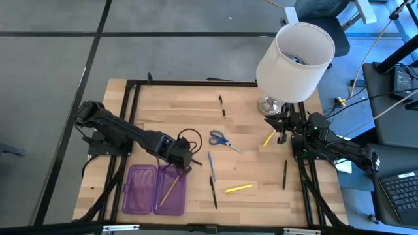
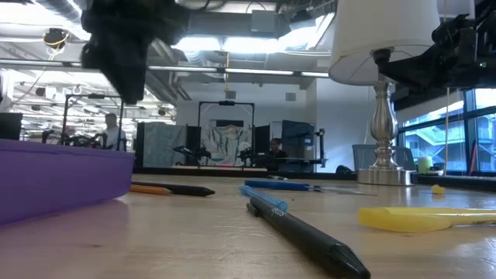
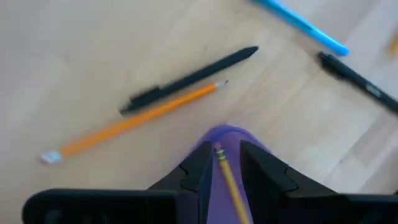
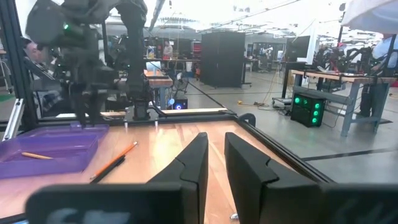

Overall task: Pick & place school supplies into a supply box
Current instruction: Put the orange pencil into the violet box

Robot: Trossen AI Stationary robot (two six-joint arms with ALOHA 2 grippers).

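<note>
The purple supply box (image 1: 155, 189) lies open near the table's near-left corner, both halves flat. A wood-coloured pencil (image 1: 168, 190) lies slanted in its right half. My left gripper (image 3: 225, 163) hovers open over the box's far right corner. The pencil (image 3: 229, 180) shows below the gap between the fingers, untouched. Just beyond the box an orange pencil (image 3: 134, 121) and a black pen (image 3: 189, 79) lie side by side. On the table farther right are blue scissors (image 1: 222, 139), a blue pen (image 1: 211, 163), black pens (image 1: 213, 192) and a yellow marker (image 1: 238, 188). My right gripper (image 4: 214, 155) waits near the lamp, its fingers a narrow gap apart.
A white-shaded lamp (image 1: 294, 62) stands on its metal base (image 1: 269, 104) at the far right corner. Another black pen (image 1: 222, 104) lies far-centre, one more (image 1: 285, 175) by the right edge, and a small yellow piece (image 1: 268, 138) near my right gripper. A black frame borders the table.
</note>
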